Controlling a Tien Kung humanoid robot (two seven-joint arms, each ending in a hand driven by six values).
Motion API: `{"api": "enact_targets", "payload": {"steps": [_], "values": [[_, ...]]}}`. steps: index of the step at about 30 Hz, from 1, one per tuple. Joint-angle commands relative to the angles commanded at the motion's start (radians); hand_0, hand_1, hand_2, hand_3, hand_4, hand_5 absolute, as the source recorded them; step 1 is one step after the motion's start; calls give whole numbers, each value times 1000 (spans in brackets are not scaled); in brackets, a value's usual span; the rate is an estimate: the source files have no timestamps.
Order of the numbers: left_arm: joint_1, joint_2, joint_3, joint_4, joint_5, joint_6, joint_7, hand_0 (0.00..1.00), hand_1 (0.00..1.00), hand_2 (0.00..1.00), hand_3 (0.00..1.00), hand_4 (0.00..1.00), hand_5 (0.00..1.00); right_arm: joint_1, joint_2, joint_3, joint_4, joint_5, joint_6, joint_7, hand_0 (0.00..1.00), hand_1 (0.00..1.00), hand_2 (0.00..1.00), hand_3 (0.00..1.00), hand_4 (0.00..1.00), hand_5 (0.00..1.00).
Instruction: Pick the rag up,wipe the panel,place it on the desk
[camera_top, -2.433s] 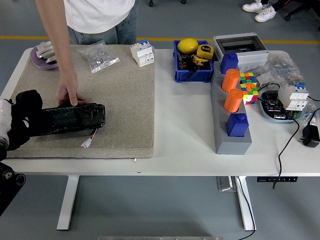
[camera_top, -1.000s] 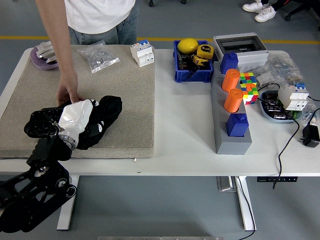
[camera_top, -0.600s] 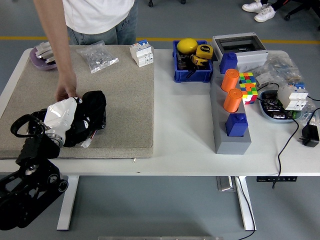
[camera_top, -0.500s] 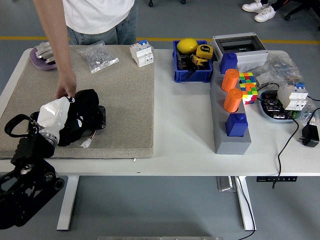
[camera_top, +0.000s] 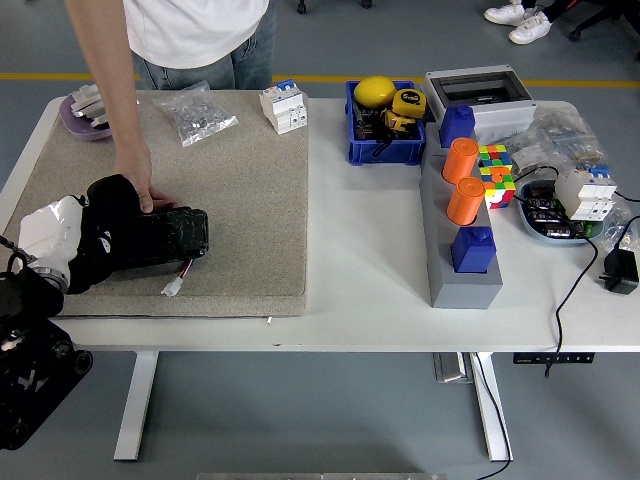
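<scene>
head view, left robot hand (camera_top: 85, 240) presses rag (camera_top: 112, 222) — on panel (camera_top: 165, 236)

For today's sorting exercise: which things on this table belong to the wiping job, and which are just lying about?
Part of the job:
black rag, under the left hand
black panel
beige mat
person's hand steadying the panel

Just lying about:
blue bin of tools
orange cylinders
colour cube
plastic bag
grey box

One high head view looks forward and down over the white table (camera_top: 370, 300).
</scene>
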Motion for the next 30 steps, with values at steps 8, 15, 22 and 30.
{"api": "enact_targets", "payload": {"steps": [8, 15, 22, 30], "values": [[20, 23, -68, 19, 11, -1, 0, 218, 124, 521, 493, 270, 2, 2, 0, 5, 2, -7, -1, 0, 798, 701, 707, 684, 998, 734], [32, 37, -117, 58, 8, 9, -13, 218, 124, 522, 496, 281, 2, 1, 0, 10, 5, -14, -3, 0, 798, 701, 708, 684, 998, 733], [1, 61, -112, 135, -35, 52, -77, 223, 156, 523, 497, 290, 2, 5, 1, 14, 12, -23, -6, -2, 797, 701, 707, 684, 998, 733], [-62, 88, -59, 262, -116, 94, -187, 283, 287, 517, 495, 282, 2, 9, 1, 10, 19, -28, -8, -4, 798, 701, 707, 685, 998, 733]]}}
